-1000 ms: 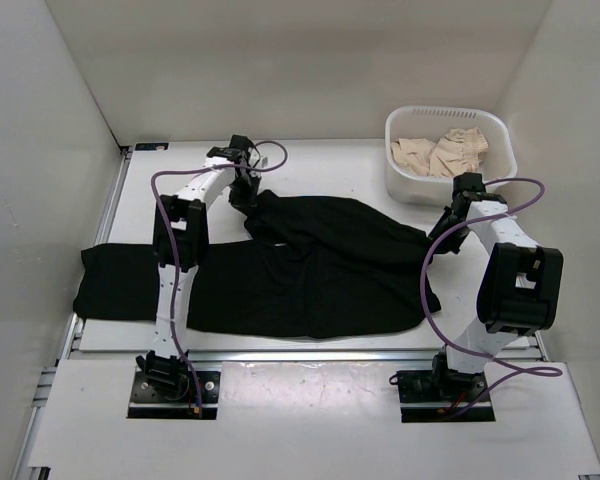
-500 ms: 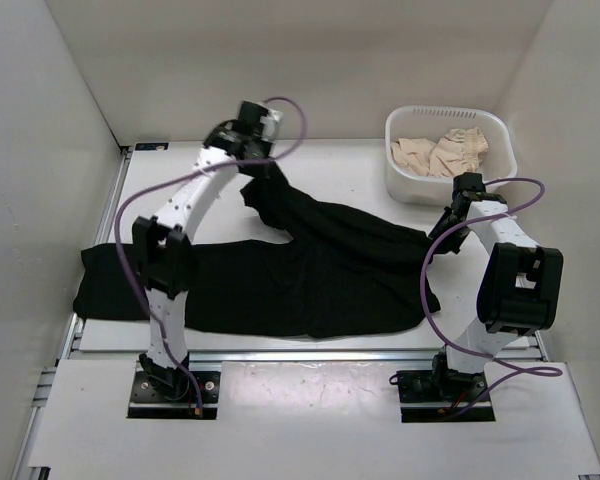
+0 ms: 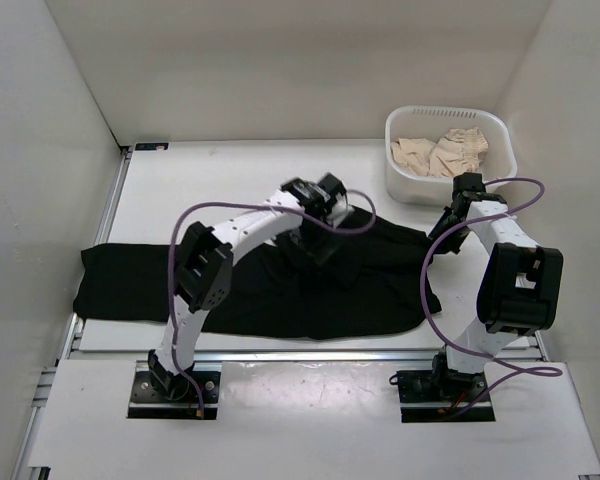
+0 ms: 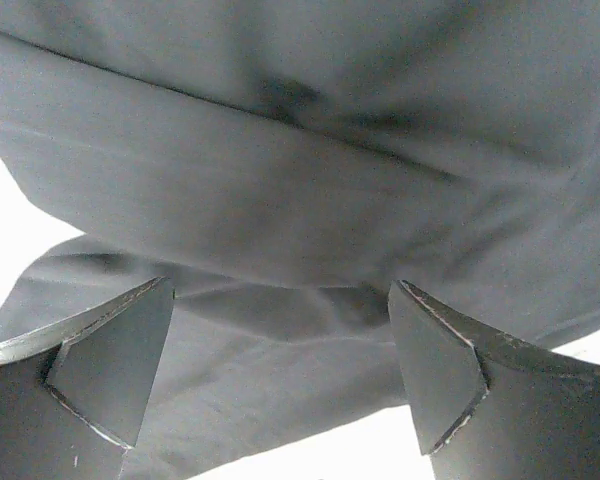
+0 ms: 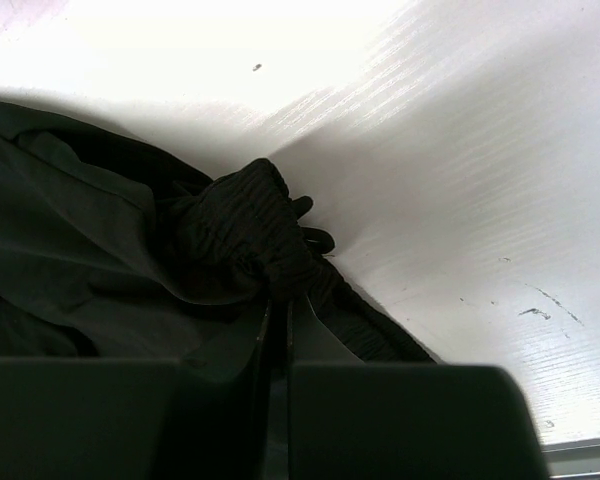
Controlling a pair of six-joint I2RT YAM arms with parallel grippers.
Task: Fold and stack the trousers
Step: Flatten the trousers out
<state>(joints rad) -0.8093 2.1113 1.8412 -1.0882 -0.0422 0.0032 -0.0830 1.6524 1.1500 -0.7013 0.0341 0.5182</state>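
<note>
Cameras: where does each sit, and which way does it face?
Top external: overhead from behind, looking down on table, trousers, basket; left arm and right arm show.
Left wrist: on the left arm, facing down at trousers; open left gripper shows.
Right wrist: on the right arm, facing table; right gripper shut on trousers.
Shared: the trousers.
</note>
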